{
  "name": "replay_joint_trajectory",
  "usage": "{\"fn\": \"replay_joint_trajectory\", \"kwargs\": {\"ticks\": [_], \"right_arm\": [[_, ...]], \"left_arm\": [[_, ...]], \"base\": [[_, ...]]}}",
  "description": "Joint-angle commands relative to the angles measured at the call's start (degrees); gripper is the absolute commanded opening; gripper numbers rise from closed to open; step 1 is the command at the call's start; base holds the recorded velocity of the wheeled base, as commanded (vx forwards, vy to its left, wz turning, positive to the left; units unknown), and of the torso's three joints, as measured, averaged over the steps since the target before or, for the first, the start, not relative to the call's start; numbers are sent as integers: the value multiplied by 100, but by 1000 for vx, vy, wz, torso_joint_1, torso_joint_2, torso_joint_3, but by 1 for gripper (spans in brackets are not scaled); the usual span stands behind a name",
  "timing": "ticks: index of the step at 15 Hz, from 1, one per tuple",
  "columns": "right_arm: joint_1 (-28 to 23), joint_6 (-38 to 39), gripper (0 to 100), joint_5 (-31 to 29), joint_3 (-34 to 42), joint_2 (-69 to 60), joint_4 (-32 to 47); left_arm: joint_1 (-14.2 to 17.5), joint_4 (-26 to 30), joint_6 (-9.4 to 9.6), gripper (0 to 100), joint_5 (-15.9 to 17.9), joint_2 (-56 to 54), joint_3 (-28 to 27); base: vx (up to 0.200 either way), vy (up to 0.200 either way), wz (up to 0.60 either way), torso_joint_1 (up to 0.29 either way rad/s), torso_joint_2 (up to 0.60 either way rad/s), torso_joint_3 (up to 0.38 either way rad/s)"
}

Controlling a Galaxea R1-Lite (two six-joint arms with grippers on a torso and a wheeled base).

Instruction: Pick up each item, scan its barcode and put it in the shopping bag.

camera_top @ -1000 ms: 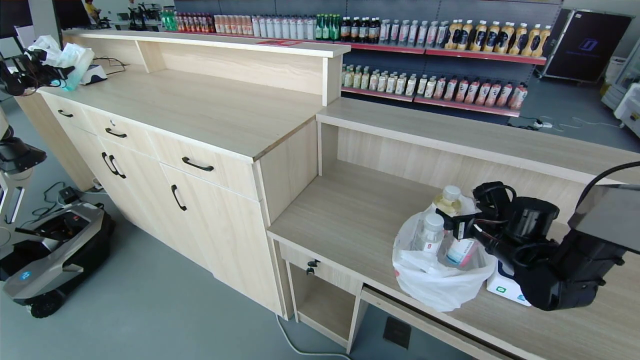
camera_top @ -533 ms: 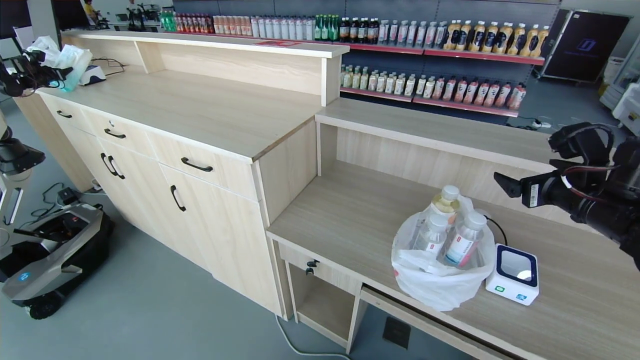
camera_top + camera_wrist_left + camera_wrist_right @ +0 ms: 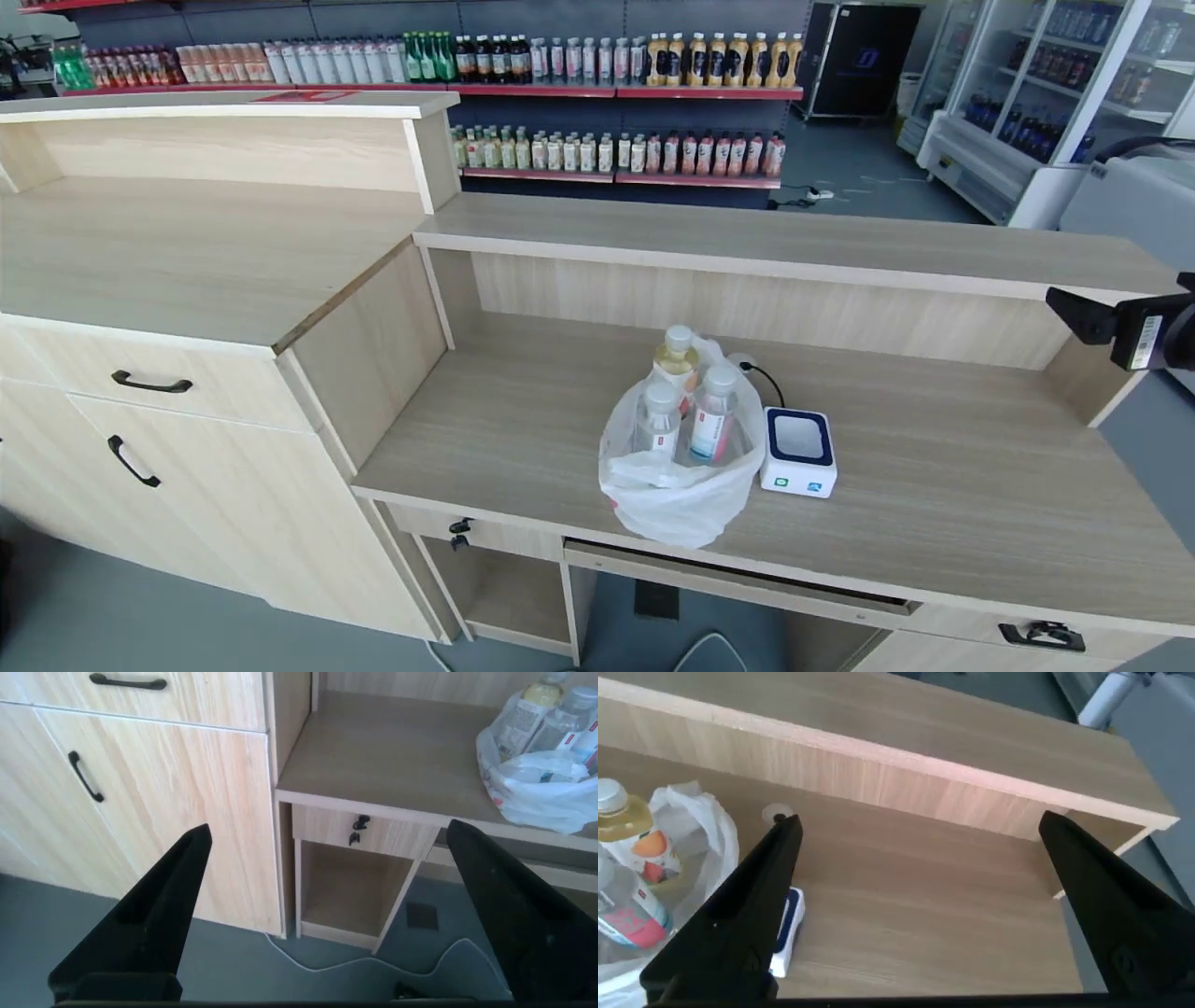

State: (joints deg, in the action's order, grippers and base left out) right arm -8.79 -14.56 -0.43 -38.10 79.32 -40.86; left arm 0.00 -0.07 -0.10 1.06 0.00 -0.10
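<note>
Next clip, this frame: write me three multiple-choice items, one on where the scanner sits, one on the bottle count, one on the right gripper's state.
1. Where is the scanner relative to the bag?
A. inside it
B. beside it, on the robot's right
C. on the upper counter

2. How many bottles stand in the bag?
A. one
B. five
C. three

3. The right gripper is:
A. open and empty
B. shut on a bottle
C. shut on the bag

Key: 1 B, the head view shows it next to the bag on the desk; 2 C, three stand up out of the bag; 3 A, it is spread wide with nothing in it.
</note>
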Motion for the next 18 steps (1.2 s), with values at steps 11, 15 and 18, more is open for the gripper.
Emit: {"fn": "replay_joint_trajectory", "kwargs": {"ticks": [11,15,18], "right_arm": [[765,559,100,245,3810,-5384,1529],[1037,708,100,254,3810,-7344,3515],[958,1016,100,280,3810,-7862,3928]], "left_arm": [[0,-1,1,100,-1,0,1],[0,-1,1,100,-1,0,1],[0,-1,1,100,-1,0,1]], "base": [[0,0,0,0,0,0],[0,0,0,0,0,0],[0,0,0,0,0,0]]}}
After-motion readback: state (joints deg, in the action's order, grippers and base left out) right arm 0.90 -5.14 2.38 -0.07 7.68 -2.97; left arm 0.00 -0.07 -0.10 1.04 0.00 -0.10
